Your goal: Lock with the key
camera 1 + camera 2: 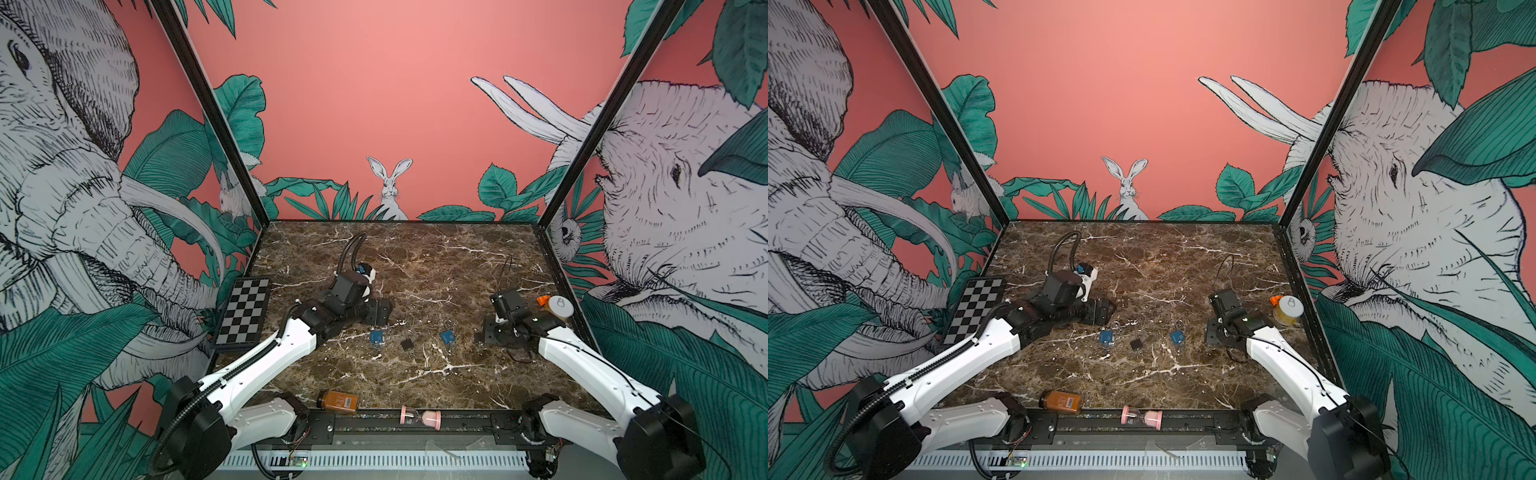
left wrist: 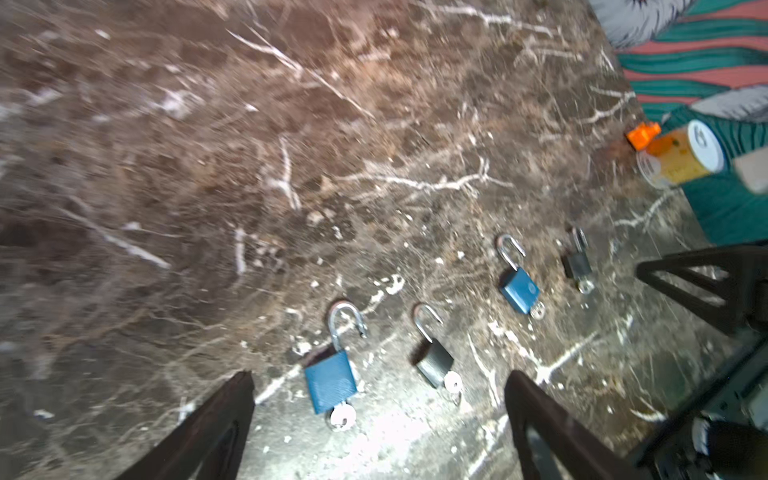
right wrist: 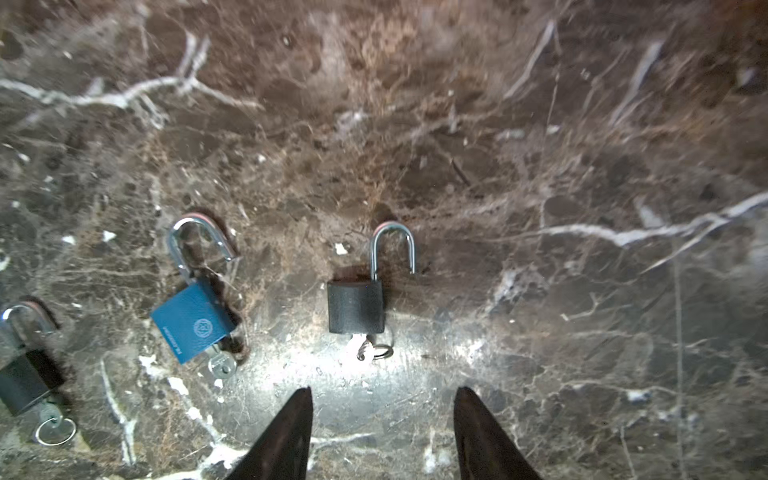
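Your marble table (image 1: pixel 436 257) sits inside jungle murals (image 1: pixel 174 166). Left gripper (image 2: pixel 380 376) stands open, right gripper (image 3: pixel 382 388) is half open and closing; both empty. The keys (image 2: pixel 343 415) are too small to see in both top views.

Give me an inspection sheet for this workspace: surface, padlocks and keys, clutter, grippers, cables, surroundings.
Surface: brown marble tabletop, white-veined.
Job's things: four padlocks in a row, shackles open, keys inserted: blue padlock, dark padlock, second blue padlock, second dark padlock.
Clutter: checkerboard, brown bottle lying, pink hourglass lying, white-lidded jar.
Grippers: left gripper open, right gripper half open, closing; both empty.
Cables: black hose on left arm; thin wire by right arm.
Surroundings: jungle-print walls.
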Motion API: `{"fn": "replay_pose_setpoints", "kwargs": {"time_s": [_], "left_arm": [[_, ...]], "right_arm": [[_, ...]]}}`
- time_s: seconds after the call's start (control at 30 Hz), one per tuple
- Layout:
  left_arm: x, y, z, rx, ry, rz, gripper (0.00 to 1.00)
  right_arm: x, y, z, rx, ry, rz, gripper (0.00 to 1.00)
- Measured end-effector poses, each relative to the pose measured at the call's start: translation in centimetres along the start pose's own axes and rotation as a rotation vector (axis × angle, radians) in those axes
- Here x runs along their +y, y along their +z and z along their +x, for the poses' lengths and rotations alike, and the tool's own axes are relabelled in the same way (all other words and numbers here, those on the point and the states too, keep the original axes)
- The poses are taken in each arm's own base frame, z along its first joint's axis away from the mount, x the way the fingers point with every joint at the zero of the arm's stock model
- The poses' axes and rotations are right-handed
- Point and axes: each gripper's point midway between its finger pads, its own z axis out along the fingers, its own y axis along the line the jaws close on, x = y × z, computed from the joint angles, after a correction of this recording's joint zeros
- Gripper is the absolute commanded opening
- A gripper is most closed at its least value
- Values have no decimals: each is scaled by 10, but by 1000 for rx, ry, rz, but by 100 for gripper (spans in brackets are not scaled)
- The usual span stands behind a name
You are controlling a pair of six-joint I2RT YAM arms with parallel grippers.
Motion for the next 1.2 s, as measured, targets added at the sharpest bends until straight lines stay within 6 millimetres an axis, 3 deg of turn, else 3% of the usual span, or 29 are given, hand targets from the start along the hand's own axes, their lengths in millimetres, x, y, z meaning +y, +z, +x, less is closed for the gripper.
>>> {"fn": "replay_pose_setpoints", "kwargs": {"time_s": [0.2, 0.4, 0.47, 1.2], "left_arm": [[-15, 11, 13, 47, 6, 46, 89], [-16, 23, 21, 88, -5, 41, 86], [-16, 26, 23, 99, -8, 36, 86], [-21, 29, 24, 106, 3, 40, 87]], "right_arm": [[4, 14, 4, 21, 2, -12, 52], [8, 27, 1, 41, -15, 18, 52], [10, 30, 2, 49, -28, 31, 47], [16, 53, -5, 64, -62, 89, 45]]}}
